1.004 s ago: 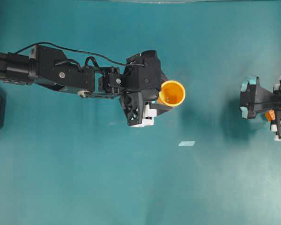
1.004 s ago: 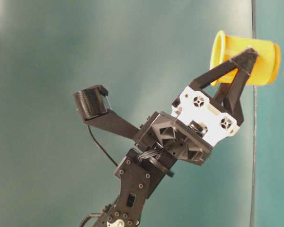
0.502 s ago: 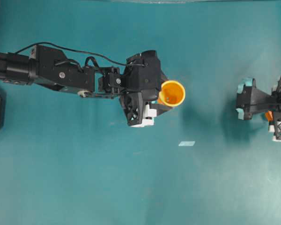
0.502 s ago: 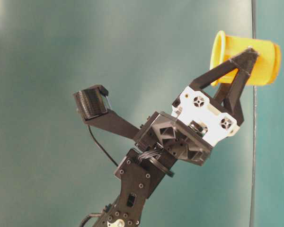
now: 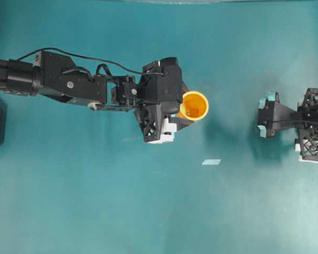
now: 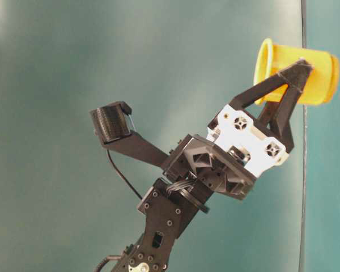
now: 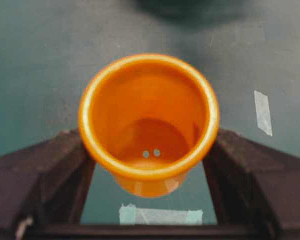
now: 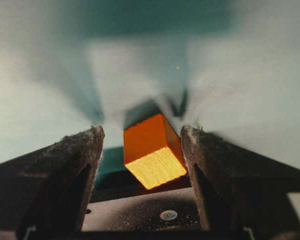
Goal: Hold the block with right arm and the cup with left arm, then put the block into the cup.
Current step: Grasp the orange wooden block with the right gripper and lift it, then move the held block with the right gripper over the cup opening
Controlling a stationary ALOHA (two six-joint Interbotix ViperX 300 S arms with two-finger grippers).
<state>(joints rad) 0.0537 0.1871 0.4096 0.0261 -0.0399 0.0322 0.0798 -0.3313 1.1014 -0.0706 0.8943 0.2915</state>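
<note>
Right wrist view: found the block (image 8: 152,150) lying skewed between the fingers of the right gripper (image 8: 142,132), spread to full width and clamped on nothing as yet. Judged a squeeze on those slanted faces liable to spin the block or pop it loose. Farther off, well apart across the tabletop (image 5: 148,211), saw the cup (image 7: 149,100) gripped around its outside in the left gripper (image 7: 148,150), raised and tilted; reckoned an off-centre drop could miss the rim.
</note>
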